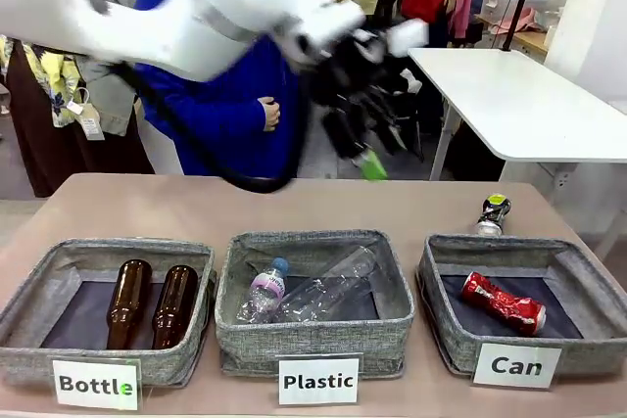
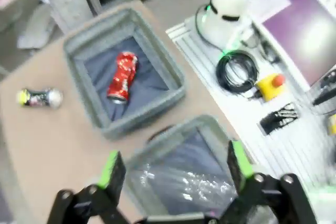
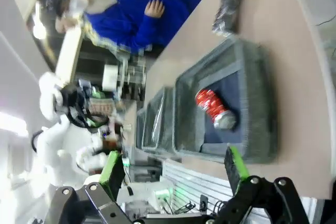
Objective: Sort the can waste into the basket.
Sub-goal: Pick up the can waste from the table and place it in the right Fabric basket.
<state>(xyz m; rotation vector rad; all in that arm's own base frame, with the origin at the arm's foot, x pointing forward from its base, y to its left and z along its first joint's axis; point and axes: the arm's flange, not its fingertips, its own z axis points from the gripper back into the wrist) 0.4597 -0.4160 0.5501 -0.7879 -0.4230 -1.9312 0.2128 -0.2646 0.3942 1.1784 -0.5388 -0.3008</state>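
The red can point(image 1: 503, 302) lies inside the basket point(image 1: 453, 340) signed "Can", and the black can point(image 1: 493, 212) lies on its side on the table point(image 1: 147, 208) just beyond that basket's far wall. The left end effector point(image 2: 174, 153), high over the table's middle, and the right end effector point(image 3: 174, 158) both stand wide open with nothing in them. Since the black can is round, dented and not far from the table's far edge, an off-centre descent would likely nudge it into a roll out of reach. The left arm point(image 1: 196, 7) reaching across could also clip the basket wall.
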